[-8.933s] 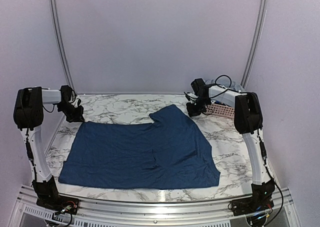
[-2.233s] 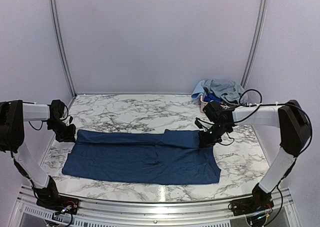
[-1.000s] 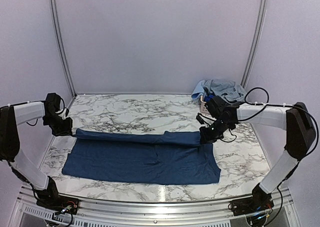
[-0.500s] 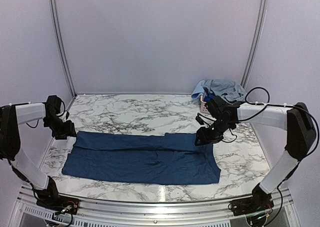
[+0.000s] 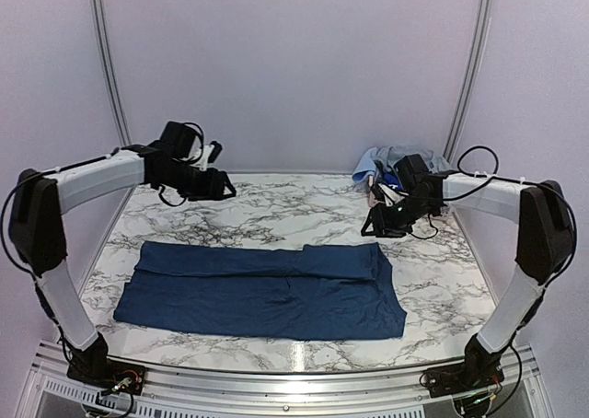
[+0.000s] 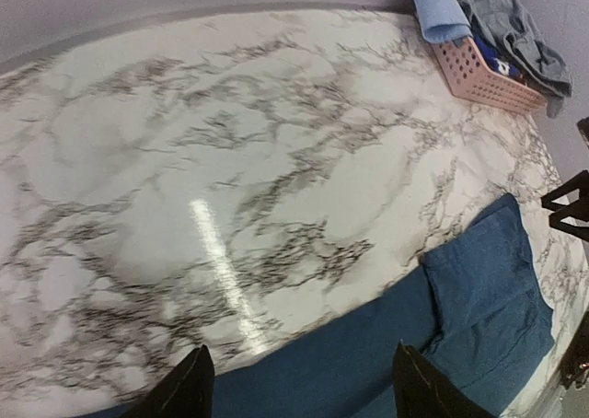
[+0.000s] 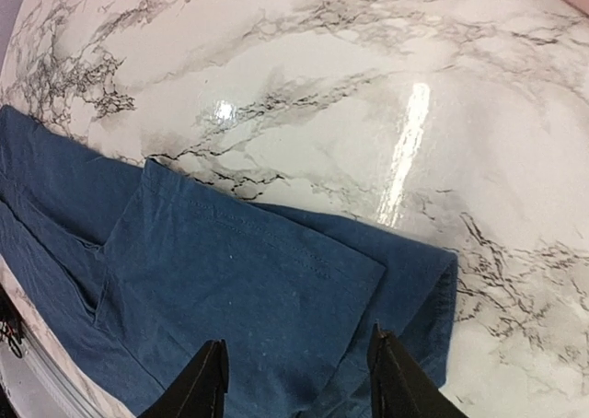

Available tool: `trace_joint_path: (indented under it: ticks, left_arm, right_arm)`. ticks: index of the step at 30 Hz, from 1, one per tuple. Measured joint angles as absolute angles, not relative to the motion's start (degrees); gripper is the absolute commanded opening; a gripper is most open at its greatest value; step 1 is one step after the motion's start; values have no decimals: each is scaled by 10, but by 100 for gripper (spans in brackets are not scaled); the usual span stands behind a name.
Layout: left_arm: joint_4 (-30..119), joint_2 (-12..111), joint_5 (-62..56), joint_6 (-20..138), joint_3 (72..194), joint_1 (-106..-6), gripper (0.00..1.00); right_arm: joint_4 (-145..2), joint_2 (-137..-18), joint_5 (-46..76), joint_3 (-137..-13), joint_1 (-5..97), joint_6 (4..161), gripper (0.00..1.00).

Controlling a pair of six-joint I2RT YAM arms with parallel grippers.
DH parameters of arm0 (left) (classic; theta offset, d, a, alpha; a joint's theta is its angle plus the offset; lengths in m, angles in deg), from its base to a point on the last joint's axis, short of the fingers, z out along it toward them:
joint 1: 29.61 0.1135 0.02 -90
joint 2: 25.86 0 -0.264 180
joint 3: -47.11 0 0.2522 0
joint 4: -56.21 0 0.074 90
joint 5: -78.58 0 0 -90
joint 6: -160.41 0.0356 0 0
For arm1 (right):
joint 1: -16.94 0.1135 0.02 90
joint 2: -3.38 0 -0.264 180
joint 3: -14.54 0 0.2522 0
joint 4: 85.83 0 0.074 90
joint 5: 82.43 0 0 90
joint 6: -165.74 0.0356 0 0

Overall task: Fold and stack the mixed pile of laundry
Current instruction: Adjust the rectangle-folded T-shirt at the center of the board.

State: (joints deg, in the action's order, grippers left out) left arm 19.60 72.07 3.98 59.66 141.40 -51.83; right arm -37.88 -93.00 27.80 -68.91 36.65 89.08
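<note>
— What changes with the dark navy shirt [image 5: 267, 289]?

— Both arms have just let go of it. The far edge they were carrying now lies folded over toward the near side. The shirt rests as a long flat band across the near middle of the table [image 5: 276, 206].

— And the grippers?

— The left gripper [image 5: 222, 186] has lifted away to the far left, its jaws apart and empty. The right gripper [image 5: 371, 228] has backed off just beyond the shirt's far right corner, jaws also apart with nothing between them.

— So the fold counts?

— I judge this lengthwise fold not yet done, and more work on the right part of the far edge probably comes next. The rest of the mixed laundry pile [image 6: 497, 17] is still heaped in the pink basket [image 6: 483, 73] at the far right.
</note>
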Motion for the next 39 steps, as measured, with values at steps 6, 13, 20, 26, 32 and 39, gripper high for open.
trace_joint_path:
  ticks: [6, 13, 20, 26, 32, 39]
  left_arm:
    - [204, 896, 78, 554, 1543, -625, 62]
    - [212, 1018, 121, 516, 1635, -700, 59]
    - [215, 1075, 130, 489, 1643, -717, 58]
    - [216, 1091, 130, 475, 1667, -715, 57]
    - [217, 1129, 138, 464, 1710, -715, 46]
    - [219, 1149, 151, 455, 1733, -715, 27]
  right_arm:
    - [-397, -990, 303, -689, 366, 892, 45]
    - [-412, -1020, 304, -684, 366, 892, 43]
    - [-421, -1034, 301, -684, 366, 892, 48]
    - [-420, -1045, 279, -684, 366, 895, 41]
    - [-421, -1053, 276, -687, 366, 898, 34]
    - [-421, -1062, 279, -701, 366, 906, 18]
